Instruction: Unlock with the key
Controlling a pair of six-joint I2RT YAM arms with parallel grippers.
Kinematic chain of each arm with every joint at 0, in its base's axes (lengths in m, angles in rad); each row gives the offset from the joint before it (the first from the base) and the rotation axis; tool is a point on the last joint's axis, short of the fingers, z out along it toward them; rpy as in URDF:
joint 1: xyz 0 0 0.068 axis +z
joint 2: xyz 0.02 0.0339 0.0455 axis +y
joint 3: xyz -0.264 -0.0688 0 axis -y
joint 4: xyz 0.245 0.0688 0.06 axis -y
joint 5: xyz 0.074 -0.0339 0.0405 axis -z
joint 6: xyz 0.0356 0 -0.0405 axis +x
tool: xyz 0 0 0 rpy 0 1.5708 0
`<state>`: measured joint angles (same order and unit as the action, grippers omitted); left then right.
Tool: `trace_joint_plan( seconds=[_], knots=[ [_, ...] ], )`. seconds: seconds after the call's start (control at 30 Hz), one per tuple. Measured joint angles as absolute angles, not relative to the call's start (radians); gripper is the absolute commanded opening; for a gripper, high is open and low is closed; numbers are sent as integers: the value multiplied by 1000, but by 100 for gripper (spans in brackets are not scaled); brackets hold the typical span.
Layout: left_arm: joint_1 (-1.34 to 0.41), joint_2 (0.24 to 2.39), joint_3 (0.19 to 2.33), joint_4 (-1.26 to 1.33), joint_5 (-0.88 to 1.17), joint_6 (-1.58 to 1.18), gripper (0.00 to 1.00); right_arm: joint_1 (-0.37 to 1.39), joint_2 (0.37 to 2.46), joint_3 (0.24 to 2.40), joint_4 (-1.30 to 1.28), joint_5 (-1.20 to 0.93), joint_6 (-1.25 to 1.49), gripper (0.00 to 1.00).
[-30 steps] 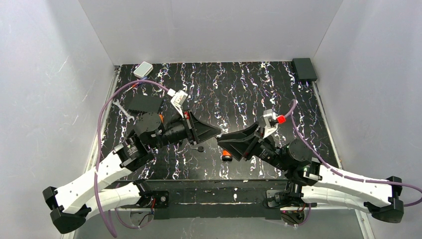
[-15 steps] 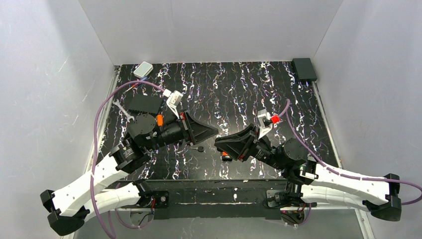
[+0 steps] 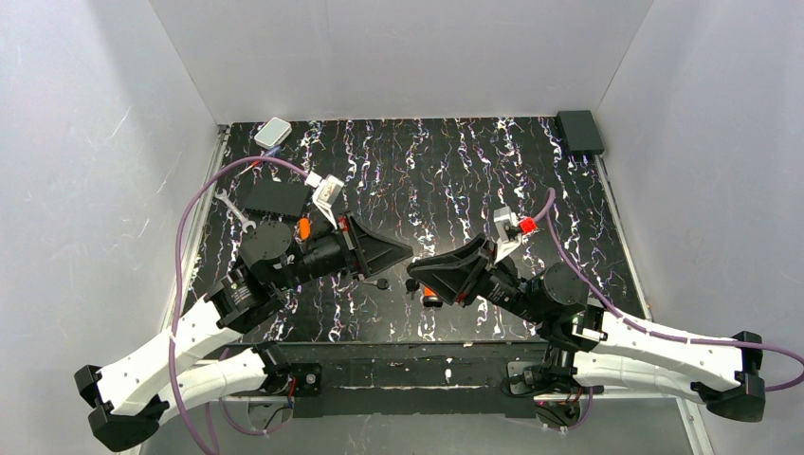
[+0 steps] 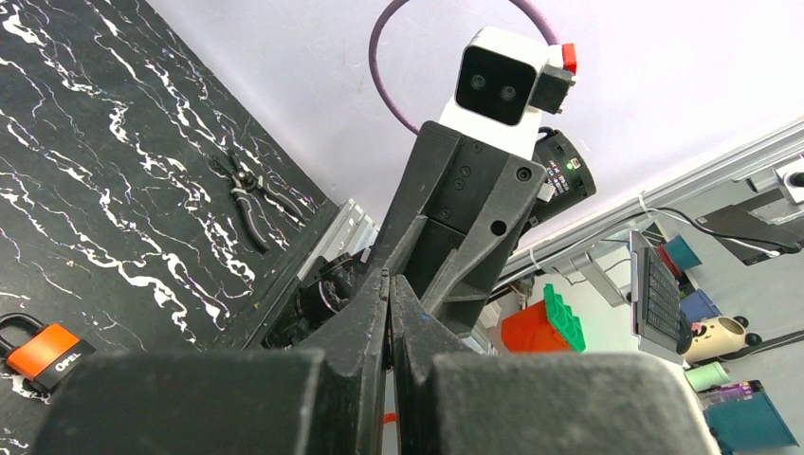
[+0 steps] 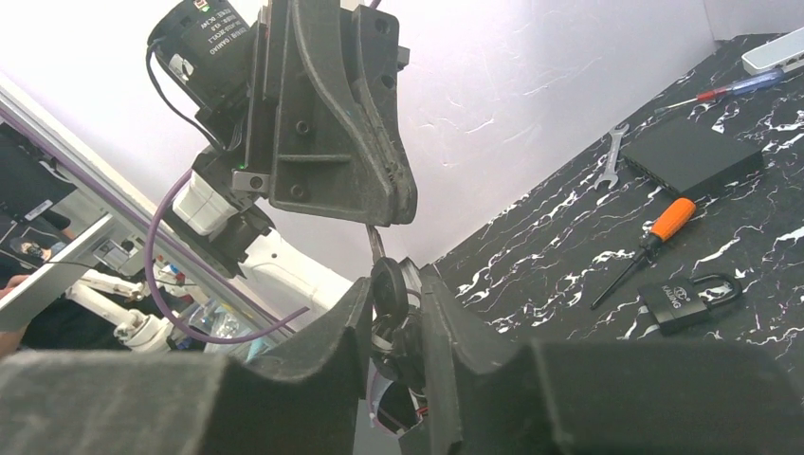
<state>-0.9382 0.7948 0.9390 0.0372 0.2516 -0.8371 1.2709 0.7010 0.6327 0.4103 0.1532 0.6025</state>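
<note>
The key (image 5: 388,282) has a black round head and a thin metal blade. My right gripper (image 5: 391,296) is closing on the head, and a ring with dark bits hangs below it between the fingers. The blade points up into the tip of my left gripper (image 5: 377,224), which is shut on it. In the top view the two grippers meet tip to tip, left gripper (image 3: 409,254) above right gripper (image 3: 410,269), over the table's middle front. In the left wrist view my left gripper (image 4: 388,277) shows no gap. The dark padlock (image 5: 688,296) lies flat on the table.
An orange-and-black padlock (image 4: 44,349) lies under my right gripper and shows in the top view (image 3: 431,297). An orange-handled screwdriver (image 5: 654,237), a black box (image 3: 273,196) and a wrench (image 3: 233,209) lie at left. Pliers (image 4: 248,197) lie at right, and a small dark piece (image 3: 380,282) lies at front.
Both grippers have hardly moved. The padlocks and tools on the table have not moved.
</note>
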Motion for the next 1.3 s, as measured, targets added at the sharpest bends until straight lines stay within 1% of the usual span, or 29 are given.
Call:
trace_joint_plan(
  seconds=[0.2, 0.23, 0.43, 0.47, 0.5, 0.6, 0.67, 0.7, 0.83, 1.03, 1.17, 1.3],
  knots=[
    [-938, 791, 935, 38, 244, -838, 0, 1271, 701, 633, 420, 142, 607, 3],
    [-938, 790, 935, 38, 243, -838, 0, 1271, 701, 633, 420, 139, 607, 1],
    [-938, 783, 926, 46, 240, -839, 0, 1271, 700, 632, 420, 129, 612, 1],
    [-938, 783, 926, 46, 239, -840, 3, 1271, 700, 632, 420, 130, 612, 1],
    [-938, 783, 925, 46, 238, -841, 13, 1271, 699, 632, 418, 131, 612, 1],
    [-938, 783, 924, 42, 228, -836, 54, 1272, 691, 632, 401, 149, 614, 1],
    [-938, 780, 922, 34, 216, -836, 88, 1271, 673, 632, 375, 184, 616, 1],
    [-938, 778, 922, 28, 211, -827, 97, 1271, 659, 632, 353, 213, 619, 1],
    [-938, 748, 899, -26, 142, -830, 98, 1271, 590, 616, 266, 329, 637, 1],
    [-938, 722, 873, -162, -18, -830, 98, 1271, 485, 566, 130, 479, 663, 1],
    [-938, 774, 879, -245, -81, -830, 98, 1271, 476, 566, 51, 558, 675, 1],
    [-938, 915, 907, -308, -109, -835, 98, 1271, 478, 573, -90, 667, 716, 1]
  ],
)
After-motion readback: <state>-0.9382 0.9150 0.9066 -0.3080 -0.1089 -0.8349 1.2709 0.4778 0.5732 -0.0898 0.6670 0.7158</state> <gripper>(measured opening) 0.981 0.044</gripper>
